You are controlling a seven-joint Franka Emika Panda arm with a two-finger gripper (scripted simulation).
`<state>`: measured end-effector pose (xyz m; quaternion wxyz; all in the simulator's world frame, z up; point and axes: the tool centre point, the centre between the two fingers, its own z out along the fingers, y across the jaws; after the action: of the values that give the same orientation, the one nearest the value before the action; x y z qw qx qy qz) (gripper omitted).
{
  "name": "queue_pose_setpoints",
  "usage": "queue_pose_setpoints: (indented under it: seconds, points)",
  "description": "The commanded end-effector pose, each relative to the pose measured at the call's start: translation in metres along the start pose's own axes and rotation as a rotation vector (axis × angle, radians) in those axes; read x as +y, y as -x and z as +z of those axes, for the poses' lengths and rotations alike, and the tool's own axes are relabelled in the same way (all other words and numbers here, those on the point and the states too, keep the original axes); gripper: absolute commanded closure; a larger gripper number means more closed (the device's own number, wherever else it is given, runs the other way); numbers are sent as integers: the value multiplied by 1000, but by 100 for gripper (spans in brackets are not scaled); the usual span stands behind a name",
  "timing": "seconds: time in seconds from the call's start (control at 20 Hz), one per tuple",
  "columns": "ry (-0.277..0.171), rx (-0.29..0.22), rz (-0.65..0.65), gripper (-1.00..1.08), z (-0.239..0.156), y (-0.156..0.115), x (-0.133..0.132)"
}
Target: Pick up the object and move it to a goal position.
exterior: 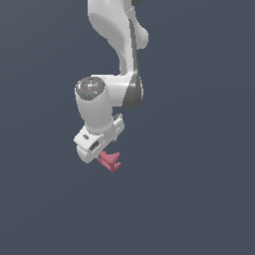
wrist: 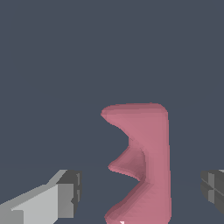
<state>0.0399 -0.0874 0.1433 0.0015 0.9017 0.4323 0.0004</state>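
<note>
We note a flat, featureless slate-blue ground [exterior: 199, 199] filling both views — no seams, edges, walls or shadows that would tell us whether it is a tabletop or a floor. No room detail shows.

The glossy white robot arm [exterior: 112, 30] comes down from the top of the exterior view, bends at a grey-capped joint, and ends in a white gripper [exterior: 102, 152]. Just below it, touching or nearly touching the gripper's tip, sits the small matte pinkish-red angular object with pointed prongs [exterior: 110, 161].

In the wrist view the object [wrist: 148, 162] stands between the two fingers, prongs toward the pale grey finger [wrist: 65, 192]; the dark finger [wrist: 213, 188] is at the opposite edge. Fingers are spread wide — clear gaps on both sides, neither pad touching the object.

Whether the object rests on the ground we cannot tell.
</note>
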Motion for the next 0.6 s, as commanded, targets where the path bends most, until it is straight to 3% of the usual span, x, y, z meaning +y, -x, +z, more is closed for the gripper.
queue_pose_setpoints:
  seconds: [0.0, 0.55]
  points:
    - [-2, 0, -21, -92, 1, 1, 2]
    - [-3, 0, -32, -92, 12, 3, 2]
